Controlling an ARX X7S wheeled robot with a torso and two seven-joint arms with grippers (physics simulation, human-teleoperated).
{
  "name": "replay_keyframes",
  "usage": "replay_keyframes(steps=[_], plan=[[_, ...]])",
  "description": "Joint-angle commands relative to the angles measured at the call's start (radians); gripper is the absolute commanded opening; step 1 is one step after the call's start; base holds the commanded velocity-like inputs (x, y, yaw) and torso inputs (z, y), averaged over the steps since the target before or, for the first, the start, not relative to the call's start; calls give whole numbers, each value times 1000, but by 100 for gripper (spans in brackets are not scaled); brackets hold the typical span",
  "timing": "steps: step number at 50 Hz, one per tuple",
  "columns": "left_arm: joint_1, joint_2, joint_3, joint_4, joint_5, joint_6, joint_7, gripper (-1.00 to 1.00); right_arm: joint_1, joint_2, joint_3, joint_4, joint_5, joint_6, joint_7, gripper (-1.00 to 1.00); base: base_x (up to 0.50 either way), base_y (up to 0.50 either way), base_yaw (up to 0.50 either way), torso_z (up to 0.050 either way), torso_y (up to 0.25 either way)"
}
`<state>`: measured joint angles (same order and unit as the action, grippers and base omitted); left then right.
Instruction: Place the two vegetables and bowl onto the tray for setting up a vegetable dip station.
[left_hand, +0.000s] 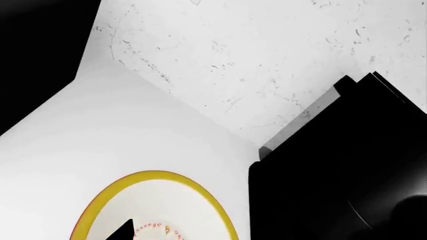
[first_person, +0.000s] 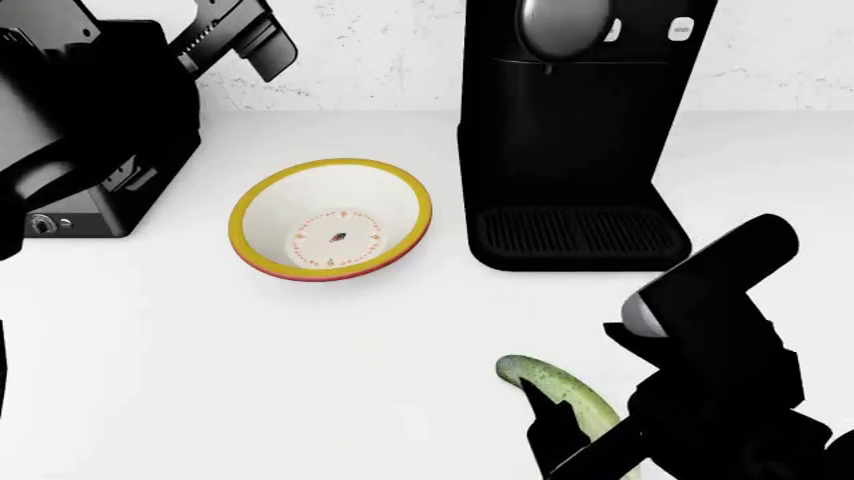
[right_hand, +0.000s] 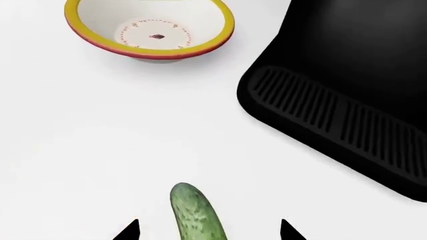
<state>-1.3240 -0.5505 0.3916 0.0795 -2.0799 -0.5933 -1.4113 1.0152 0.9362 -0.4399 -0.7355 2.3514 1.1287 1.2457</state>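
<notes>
The long bumpy light-green cucumber (right_hand: 195, 214) was seen low in the frame on the white table (first_person: 200, 360), between the spread-apart tips of the right tool (right_hand: 208, 231). The yellow-rimmed white bowl (first_person: 331, 219) was seen upper left of centre, beside the black coffee machine (first_person: 577, 140). The left tool's (first_person: 240, 35) state could not be told.

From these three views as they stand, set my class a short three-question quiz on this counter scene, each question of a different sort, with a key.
1. True or false: the cucumber lies inside the bowl.
2. Which stands nearest the bowl on its right in the head view? A) the coffee machine B) a toaster C) a kettle
3. Fill in: in the right wrist view, the right gripper has its fingers spread, one on each side of the ______.

Key:
1. False. It lies on the white counter, apart from the bowl.
2. A.
3. Cucumber. The fingers are open and not closed on it.
</notes>
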Motion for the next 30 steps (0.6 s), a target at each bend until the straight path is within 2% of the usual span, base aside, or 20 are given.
replay_keyframes(steps=[1, 14, 30], plan=[[0, -2, 5, 3, -3, 7, 1, 100, -35, 6, -4, 6, -29, 13, -21, 100, 0, 0, 0, 0, 0], [2, -4, 12, 9, -6, 13, 2, 100, -131, 20, 28, 1, -100, 25, -73, 100, 0, 0, 0, 0, 0], [-4, -6, 22, 5, -7, 19, 4, 100, -120, 9, -12, 58, -132, 101, -130, 100, 0, 0, 0, 0, 0]])
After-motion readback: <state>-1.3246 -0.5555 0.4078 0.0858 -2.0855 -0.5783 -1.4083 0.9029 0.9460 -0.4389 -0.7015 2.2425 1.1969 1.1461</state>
